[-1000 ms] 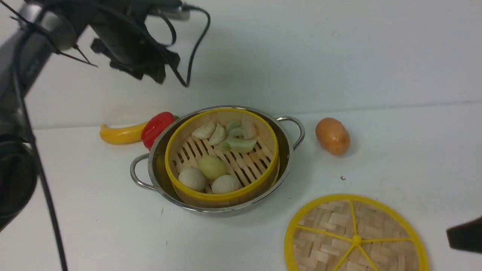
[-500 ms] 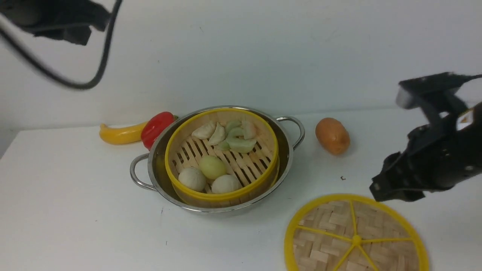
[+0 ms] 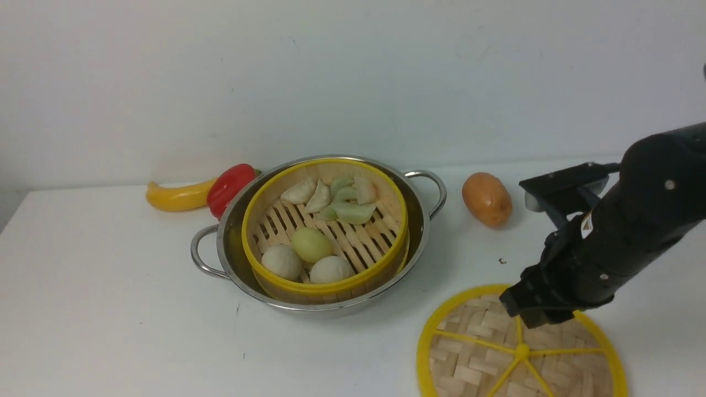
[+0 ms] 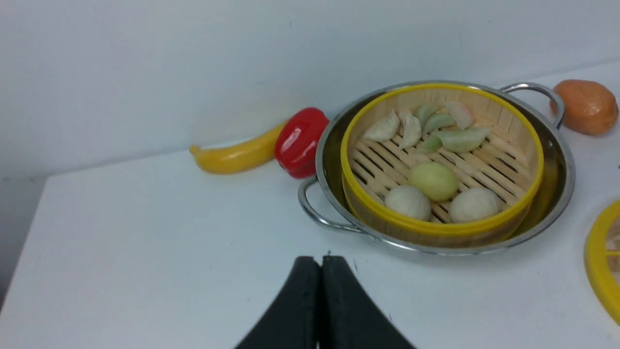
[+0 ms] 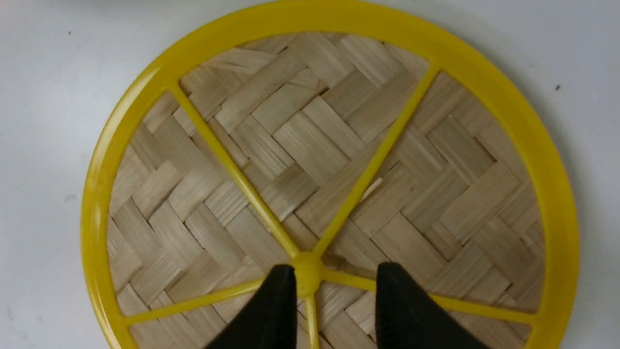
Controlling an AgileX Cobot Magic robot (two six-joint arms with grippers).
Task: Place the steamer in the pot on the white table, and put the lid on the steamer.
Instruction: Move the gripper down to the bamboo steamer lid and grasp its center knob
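The bamboo steamer (image 3: 325, 231) with yellow rims sits inside the steel pot (image 3: 231, 248) on the white table (image 3: 110, 309); buns and dumplings lie on its slats. Both show in the left wrist view, steamer (image 4: 441, 160) in pot (image 4: 562, 169). The lid (image 3: 480, 353) lies flat on the table at the front right. My right gripper (image 5: 334, 274) is open above the lid (image 5: 329, 145), its fingertips either side of the central hub. In the front view it (image 3: 532, 309) hangs over the lid's far rim. My left gripper (image 4: 319, 264) is shut and empty, back from the pot.
A banana (image 3: 176, 196) and a red pepper (image 3: 229, 187) lie behind the pot on the left. An orange potato (image 3: 487, 198) lies right of the pot, near the right arm. The wall stands close behind. The table's left edge (image 4: 29, 242) shows in the left wrist view.
The left arm has pulled back out of the front view. The right arm has come in from the right and lowered over the lid. The steamer and pot have not moved.
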